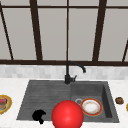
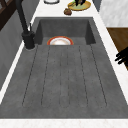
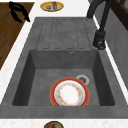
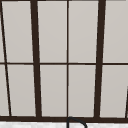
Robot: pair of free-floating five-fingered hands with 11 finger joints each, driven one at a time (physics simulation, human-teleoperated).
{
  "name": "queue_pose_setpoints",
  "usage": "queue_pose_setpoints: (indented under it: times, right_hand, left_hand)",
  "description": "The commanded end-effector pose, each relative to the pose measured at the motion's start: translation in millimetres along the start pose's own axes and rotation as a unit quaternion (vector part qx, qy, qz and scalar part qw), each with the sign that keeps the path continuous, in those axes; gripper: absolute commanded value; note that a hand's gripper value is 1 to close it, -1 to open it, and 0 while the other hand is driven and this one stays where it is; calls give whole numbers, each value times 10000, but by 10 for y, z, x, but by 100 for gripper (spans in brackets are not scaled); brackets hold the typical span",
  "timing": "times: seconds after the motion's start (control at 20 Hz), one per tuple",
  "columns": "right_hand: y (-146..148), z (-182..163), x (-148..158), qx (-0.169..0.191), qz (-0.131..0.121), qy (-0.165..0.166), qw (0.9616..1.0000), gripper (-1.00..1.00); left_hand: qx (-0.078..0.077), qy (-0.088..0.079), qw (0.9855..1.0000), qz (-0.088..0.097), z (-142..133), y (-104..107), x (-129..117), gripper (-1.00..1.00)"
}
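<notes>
My left hand (image 1: 38,116) hovers low at the front left of the sink, just off the counter's front edge, with relaxed fingers and nothing in it. It shows again in the left side view (image 2: 122,56) and over the wooden floor in the right side view (image 3: 18,10). A big red ball (image 1: 67,115) fills the lower middle of the front view, right of that hand. A white plate with a red rim (image 1: 91,107) (image 2: 60,41) (image 3: 70,93) lies flat in the sink basin (image 3: 37,75).
A black faucet (image 1: 68,75) (image 3: 100,32) stands behind the sink's middle. The ribbed draining board (image 2: 62,75) takes up the sink's left half. A yellow plate (image 1: 10,102) (image 3: 45,6) with food sits on the left counter, and a small brown item (image 1: 119,100) (image 2: 67,11) on the right counter.
</notes>
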Motion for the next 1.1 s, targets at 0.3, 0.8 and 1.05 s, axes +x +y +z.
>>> queue_pose_setpoints:
  times: [0.3,0.8,1.05]
  right_hand:
    - [-217,19,147,316,-317,43,9990,100]
    - [-684,195,846,130,-178,203,9996,100]
    - [-879,212,1234,182,-170,155,9996,100]
  left_hand:
    - [0,0,10000,0,0,0,0,0]
    - [0,0,10000,0,0,0,0,0]
    - [0,0,10000,0,0,0,0,0]
